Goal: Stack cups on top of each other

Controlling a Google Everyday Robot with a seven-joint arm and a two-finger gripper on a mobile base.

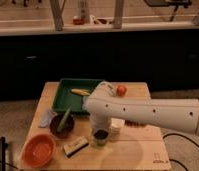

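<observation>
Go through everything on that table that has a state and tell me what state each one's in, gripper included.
pale yellow-green cup: upright on the table
grey-olive cup: upright, seems nested in the pale one
dark brown bowl: upright, holds a green item
orange bowl: upright, empty
green tray: flat on the table, holds a yellow item
gripper: low over the two cups, near the table's front
</observation>
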